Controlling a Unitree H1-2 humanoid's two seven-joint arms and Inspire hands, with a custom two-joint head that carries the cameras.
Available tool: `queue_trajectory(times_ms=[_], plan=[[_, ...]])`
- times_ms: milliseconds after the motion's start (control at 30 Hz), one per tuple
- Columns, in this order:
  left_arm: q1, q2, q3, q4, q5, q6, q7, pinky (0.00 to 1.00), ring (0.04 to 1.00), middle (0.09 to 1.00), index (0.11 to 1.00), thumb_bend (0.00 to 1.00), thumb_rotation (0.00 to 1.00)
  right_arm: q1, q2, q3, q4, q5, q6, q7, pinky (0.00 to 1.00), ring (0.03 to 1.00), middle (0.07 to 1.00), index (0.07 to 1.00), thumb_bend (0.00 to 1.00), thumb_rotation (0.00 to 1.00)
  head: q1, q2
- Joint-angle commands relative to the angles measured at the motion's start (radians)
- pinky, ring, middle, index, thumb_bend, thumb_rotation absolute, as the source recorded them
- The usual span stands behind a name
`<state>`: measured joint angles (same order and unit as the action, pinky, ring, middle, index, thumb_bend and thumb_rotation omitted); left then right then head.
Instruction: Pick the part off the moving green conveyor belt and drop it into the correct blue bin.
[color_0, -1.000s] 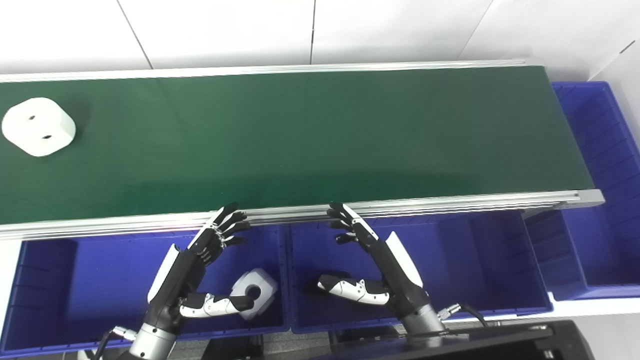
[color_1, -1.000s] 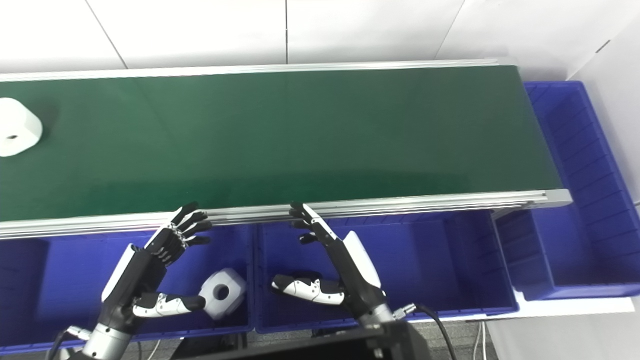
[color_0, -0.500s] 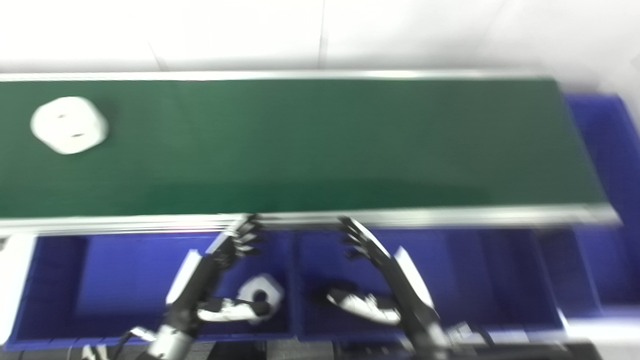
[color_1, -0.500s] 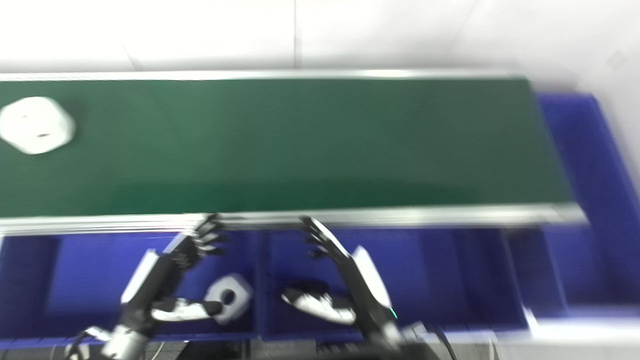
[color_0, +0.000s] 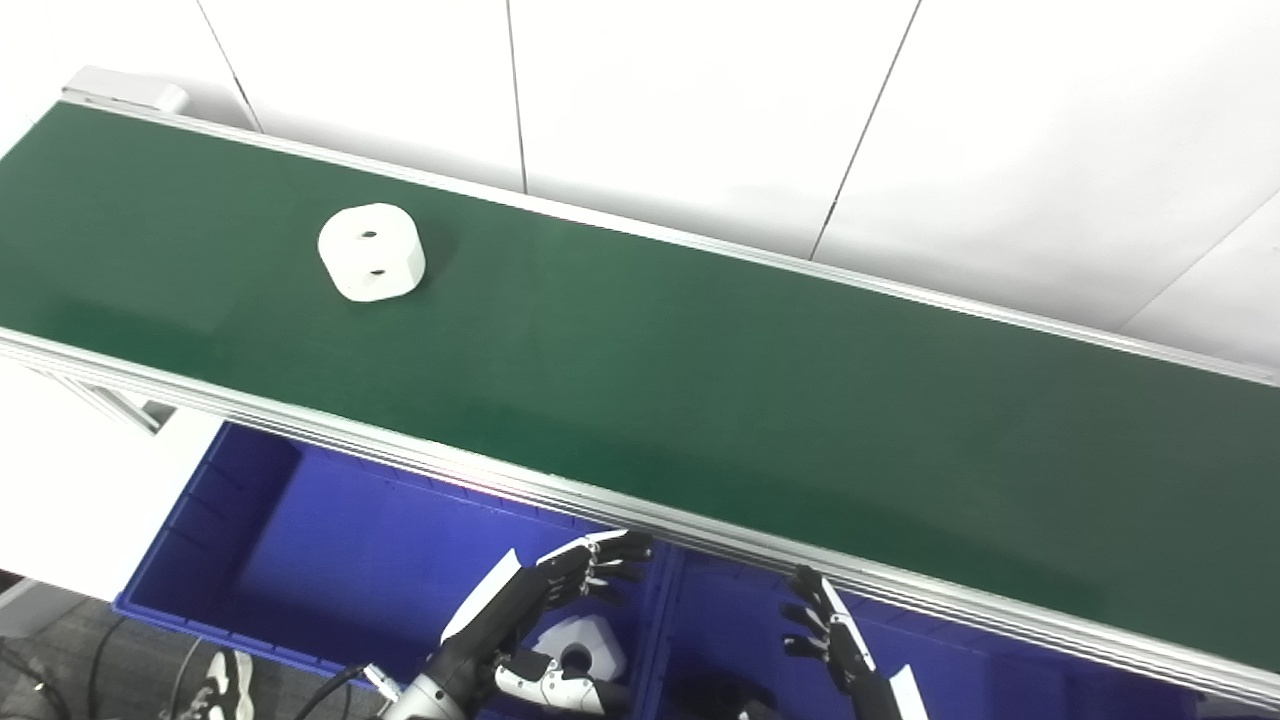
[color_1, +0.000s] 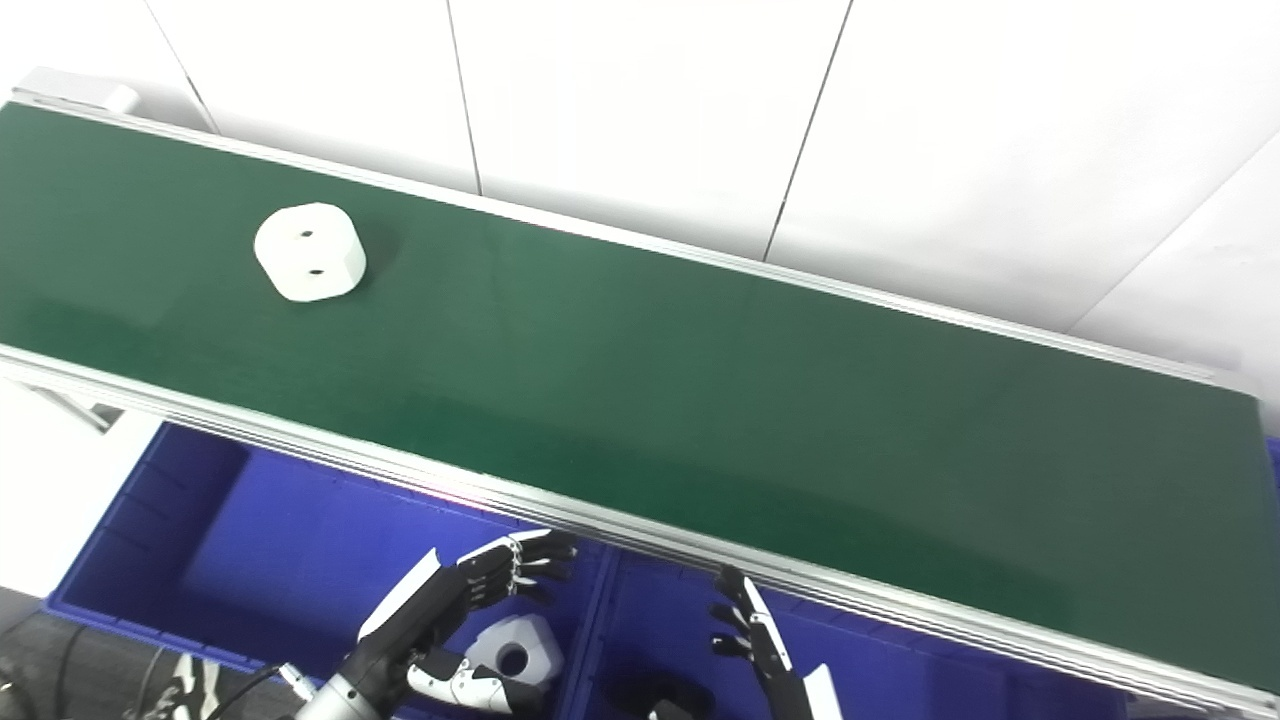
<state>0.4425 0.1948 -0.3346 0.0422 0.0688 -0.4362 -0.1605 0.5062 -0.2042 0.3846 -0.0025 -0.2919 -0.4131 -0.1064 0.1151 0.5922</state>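
Note:
A white rounded block with two small holes, the part (color_0: 371, 252), rides on the green conveyor belt (color_0: 700, 380) toward its left end. My left hand (color_0: 545, 605) hovers open over the left blue bin (color_0: 300, 560), below the belt's near rail, far from the part. At the bottom edge my right hand (color_0: 835, 645) is open over the neighbouring blue bin (color_1: 900, 665), partly cut off. Neither hand holds anything.
Another white part with one large hole (color_0: 580, 645) lies in the left blue bin under my left hand. The belt's aluminium rail (color_0: 400, 455) runs between hands and belt. A white wall (color_0: 700, 110) stands behind the belt. Cables and floor (color_0: 60, 660) show at lower left.
The camera has swung left and up, so the whole scene has shifted and tilted. The part has travelled rightward along the belt. Both hands stay open over the bins.

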Motion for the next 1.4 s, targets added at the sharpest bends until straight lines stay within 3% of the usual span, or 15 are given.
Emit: queue_trajectory(times_ms=[0,200,467,933,1367], plan=[[-0.006,0.012,-0.012,-0.005,0.000,-0.034,0.027,0.67,0.777,0.824,0.822,0.90,0.37,-0.005,-0.006,0.016,-0.005,0.008,-0.057,-0.031,0.73,0.839,0.892,0.938,0.64,0.51,-0.002,-0.007],[-0.021,0.039,-0.049,0.014,0.018,-0.034,0.083,0.66,0.765,0.825,0.819,0.90,0.39,-0.024,-0.023,0.054,0.024,-0.018,-0.057,-0.082,0.70,0.831,0.884,0.931,0.64,0.51,-0.020,-0.059],[-0.042,0.066,-0.085,0.041,0.005,-0.034,0.118,0.65,0.755,0.811,0.812,0.90,0.39,-0.040,-0.033,0.091,0.051,-0.041,-0.057,-0.144,0.66,0.806,0.870,0.917,0.63,0.53,-0.032,-0.086],[-0.049,0.085,-0.106,0.041,0.007,-0.034,0.159,0.64,0.742,0.804,0.797,0.90,0.39,-0.049,-0.039,0.113,0.056,-0.043,-0.057,-0.175,0.64,0.797,0.861,0.904,0.63,0.53,-0.074,-0.079],[-0.045,0.123,-0.104,0.006,-0.012,-0.034,0.167,0.63,0.743,0.796,0.804,0.91,0.40,-0.054,-0.014,0.125,0.057,-0.056,-0.056,-0.185,0.60,0.766,0.835,0.879,0.64,0.52,-0.204,-0.052]])
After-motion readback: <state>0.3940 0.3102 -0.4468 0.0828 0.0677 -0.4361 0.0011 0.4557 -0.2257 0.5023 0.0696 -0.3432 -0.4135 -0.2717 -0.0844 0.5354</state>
